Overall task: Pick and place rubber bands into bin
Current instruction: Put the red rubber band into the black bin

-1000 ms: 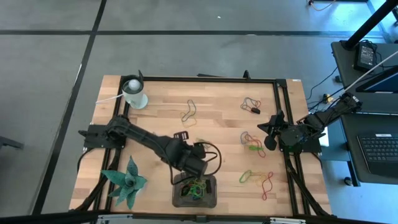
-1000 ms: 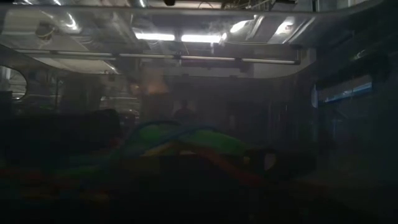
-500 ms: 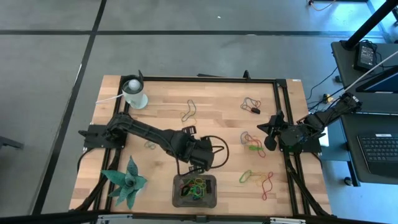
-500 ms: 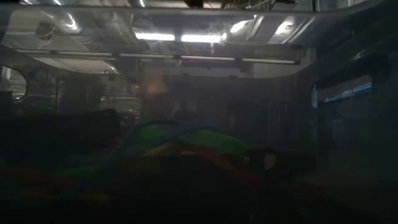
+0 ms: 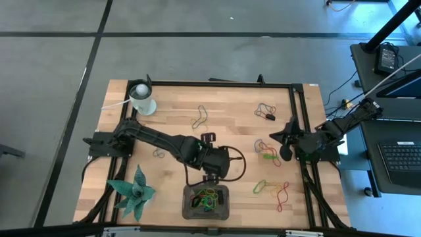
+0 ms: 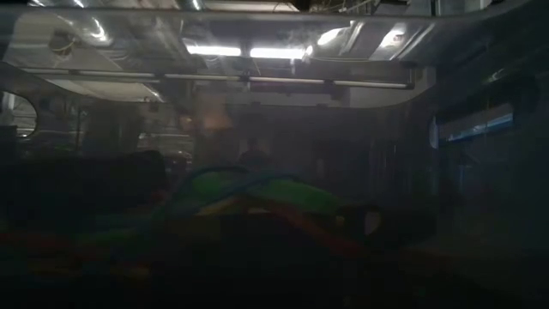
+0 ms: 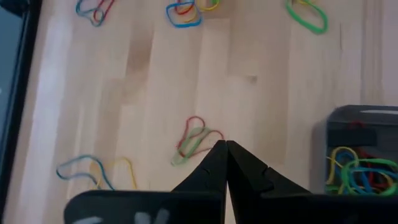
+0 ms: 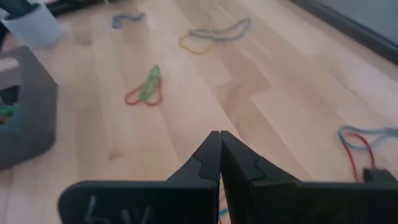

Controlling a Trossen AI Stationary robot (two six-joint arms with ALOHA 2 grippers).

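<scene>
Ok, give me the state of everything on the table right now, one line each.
Left gripper: shut, empty, over loose red and green bands beside the bin.
Right gripper: shut, empty, at the table's right edge.
Dark grey rectangular bin: upright, holding a tangle of coloured bands.
Loose coloured rubber bands: scattered on the wood, not yet binned.
White round cup: upright at the far left corner.

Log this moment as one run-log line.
left end effector: shut, empty, over table near bin | right end effector: shut, waiting at right edge | bin: holds rubber bands | more bands loose on table
</scene>
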